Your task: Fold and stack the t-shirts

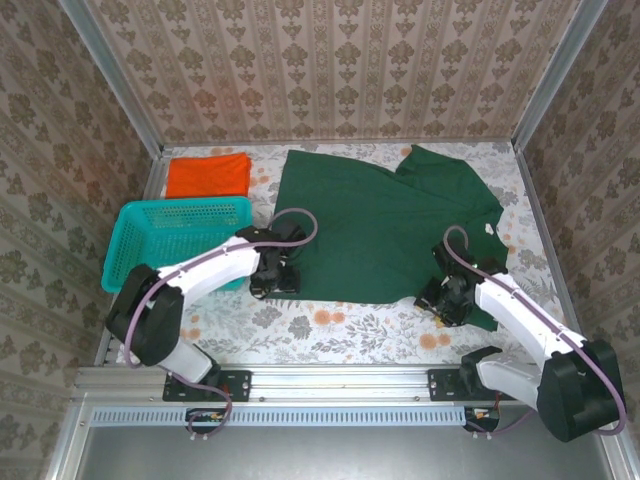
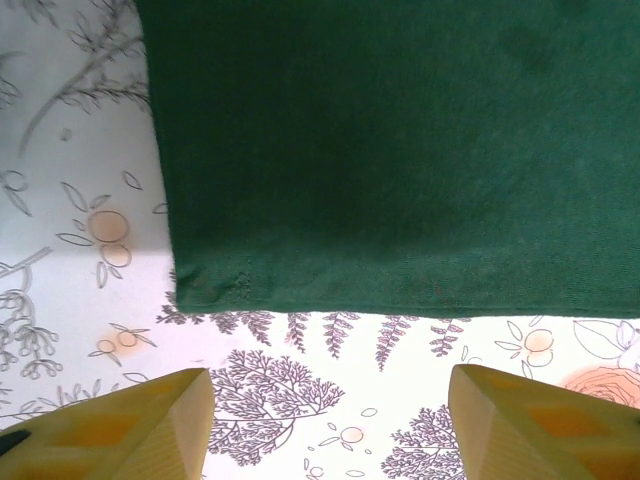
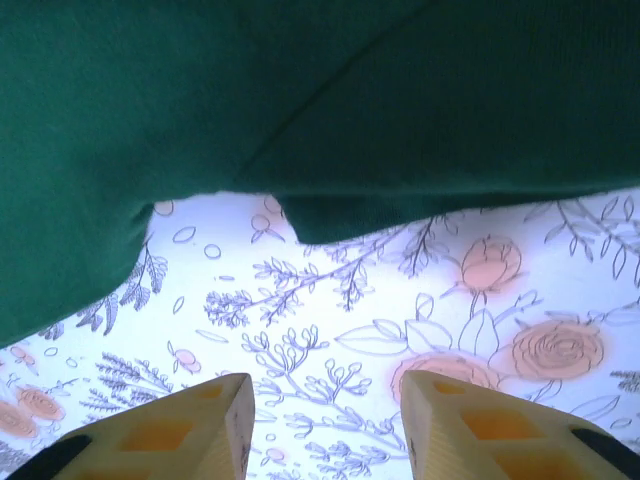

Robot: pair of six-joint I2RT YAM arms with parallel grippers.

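The dark green t-shirt (image 1: 380, 225) lies spread flat, long side running left-right, with its near edge just ahead of both claws, and I can't tell where the neck points. The left gripper (image 2: 330, 385) and right gripper (image 3: 325, 385) both gape with nothing between the fingers. The orange t-shirt (image 1: 207, 175) sits folded well beyond the left one, past the basket (image 1: 125, 240).

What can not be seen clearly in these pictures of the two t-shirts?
- Top view: the right arm covers the near right corner of the green t-shirt.
- Top view: the orange t-shirt is too small to count its layers.
- Left and right wrist views: picture edges cut off the green t-shirt.
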